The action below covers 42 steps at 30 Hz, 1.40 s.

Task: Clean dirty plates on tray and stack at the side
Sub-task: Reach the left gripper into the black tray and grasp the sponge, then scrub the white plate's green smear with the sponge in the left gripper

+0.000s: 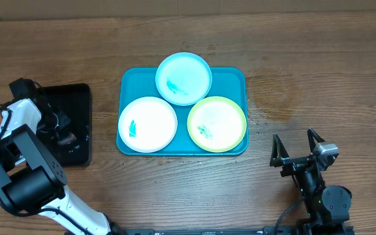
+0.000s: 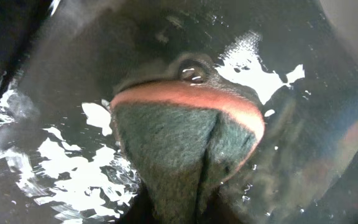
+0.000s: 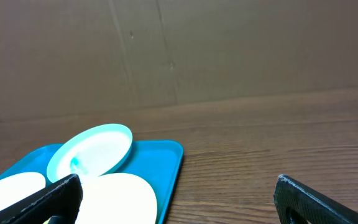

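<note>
The turquoise tray (image 1: 232, 81) lies at the middle of the wooden table (image 1: 318, 65) and carries all three plates. The pale blue plate (image 1: 183, 78) sits at the tray's far edge, overlapping the rim. The white plate (image 1: 147, 124) fills the tray's near left part and the yellow-green plate (image 1: 217, 124) its near right part. Each has a small teal smear.

Left of the tray, apart from it, is a black tray (image 1: 77, 98). The left gripper (image 1: 62, 130) is down over it. Its wrist camera is filled by a dark green pad with an orange-red band (image 2: 185, 143), seen against the glossy black surface. The fingers are not visible there, but they stand only a little open; I cannot tell whether they hold the pad.

The right gripper (image 1: 292, 134) hangs over bare table to the right of the tray's near corner. Its fingers (image 3: 316, 200) are spread wide with nothing between them.
</note>
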Tool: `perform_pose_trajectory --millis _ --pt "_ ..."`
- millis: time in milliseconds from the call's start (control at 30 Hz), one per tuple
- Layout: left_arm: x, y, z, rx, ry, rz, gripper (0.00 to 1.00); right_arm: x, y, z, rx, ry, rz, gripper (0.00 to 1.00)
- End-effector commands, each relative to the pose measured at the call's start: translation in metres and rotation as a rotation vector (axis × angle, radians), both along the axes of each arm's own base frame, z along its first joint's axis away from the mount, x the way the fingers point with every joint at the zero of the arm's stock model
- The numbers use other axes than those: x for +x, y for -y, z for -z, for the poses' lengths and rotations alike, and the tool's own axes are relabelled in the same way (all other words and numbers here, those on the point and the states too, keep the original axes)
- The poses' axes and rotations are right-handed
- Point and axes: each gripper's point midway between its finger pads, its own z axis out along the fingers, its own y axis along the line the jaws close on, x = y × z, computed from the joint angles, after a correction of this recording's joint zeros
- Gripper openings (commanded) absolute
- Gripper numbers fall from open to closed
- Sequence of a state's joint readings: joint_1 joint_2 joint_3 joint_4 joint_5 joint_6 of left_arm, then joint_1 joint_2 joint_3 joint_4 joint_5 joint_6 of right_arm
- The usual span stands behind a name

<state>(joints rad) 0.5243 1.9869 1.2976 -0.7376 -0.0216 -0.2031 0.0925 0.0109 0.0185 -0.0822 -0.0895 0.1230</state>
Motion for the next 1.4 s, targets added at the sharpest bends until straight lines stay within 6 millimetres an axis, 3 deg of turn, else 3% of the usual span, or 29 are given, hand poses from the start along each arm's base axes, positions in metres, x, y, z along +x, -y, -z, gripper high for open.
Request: perform_pose_trajectory --millis 0,167,400,500,600,667,900,967,1067,1133,1167,1233,1300,1367 --pt "0.008 0.007 -0.003 -0.048 -0.004 0.011 0.04 0.000 0.000 0.002 -0.002 0.003 0.003 1.00" --pt "0.016 0.002 -0.042 -0.058 -0.021 0.011 0.04 0.000 0.000 0.002 -0.002 0.003 0.003 1.00" --pt "0.030 -0.003 -0.143 -0.043 0.026 0.013 0.04 0.000 0.000 0.002 -0.002 0.003 0.003 1.00" --pt "0.034 0.001 -0.169 -0.054 0.077 0.020 0.04 0.000 0.000 0.002 -0.002 0.003 0.003 1.00" --pt "0.037 0.001 -0.173 -0.051 0.097 0.022 0.04 0.000 0.000 0.002 -0.002 0.003 0.003 1.00" --pt "0.037 0.002 -0.161 -0.061 0.081 0.020 0.04 0.000 0.000 0.002 -0.002 0.003 0.003 1.00" --pt "0.017 0.016 -0.063 -0.138 0.004 -0.049 0.04 0.000 0.000 0.002 -0.002 0.003 0.003 1.00" --pt "0.012 0.021 -0.058 -0.175 -0.005 -0.056 0.04 0.000 0.000 0.002 -0.002 0.003 0.003 1.00" --pt "0.013 0.017 -0.080 -0.182 0.011 -0.067 0.04 0.000 0.000 0.002 -0.002 0.003 0.003 1.00" --pt "0.015 0.014 -0.110 -0.174 0.035 -0.069 0.04 0.000 0.000 0.002 -0.002 0.003 0.003 1.00" --pt "0.018 0.013 -0.143 -0.155 0.069 -0.062 0.04 0.000 0.000 0.002 -0.002 0.003 0.003 1.00" --pt "0.020 0.013 -0.178 -0.121 0.127 -0.052 0.04 0.000 0.000 0.002 -0.002 0.003 0.003 1.00" --pt "0.023 0.008 -0.199 -0.053 0.179 -0.045 0.04 0.000 0.000 0.002 -0.002 0.003 0.003 1.00" --pt "0.019 -0.005 -0.198 0.038 0.162 -0.093 0.05 0.000 0.000 0.002 -0.002 0.003 0.003 1.00"
